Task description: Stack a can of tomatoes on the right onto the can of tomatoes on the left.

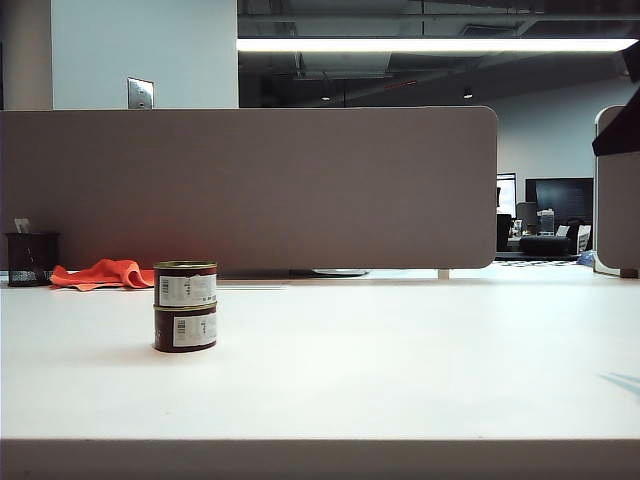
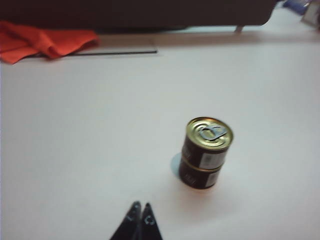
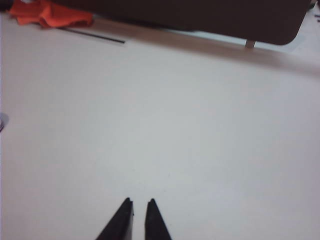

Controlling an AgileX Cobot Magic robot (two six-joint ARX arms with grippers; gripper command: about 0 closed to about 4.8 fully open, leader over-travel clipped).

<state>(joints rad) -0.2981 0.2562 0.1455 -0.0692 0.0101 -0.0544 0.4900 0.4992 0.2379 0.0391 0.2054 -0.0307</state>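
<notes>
Two dark tomato cans with white labels stand stacked at the left of the white table [image 1: 400, 360], the upper can [image 1: 186, 284] squarely on the lower can [image 1: 185, 329]. The left wrist view shows the same stack, the upper can [image 2: 207, 140] with its gold pull-tab lid above the lower can [image 2: 200, 175]. My left gripper [image 2: 141, 205] is shut and empty, a short way back from the stack. My right gripper [image 3: 139, 201] hovers over bare table, its jaws a narrow gap apart with nothing between them. Only the right gripper shows in the exterior view, at the right edge.
An orange cloth [image 1: 100, 273] lies at the back left beside a dark pen cup [image 1: 30, 259]. A grey partition [image 1: 250, 185] runs along the table's far edge. The cloth [image 3: 47, 14] also shows in the right wrist view.
</notes>
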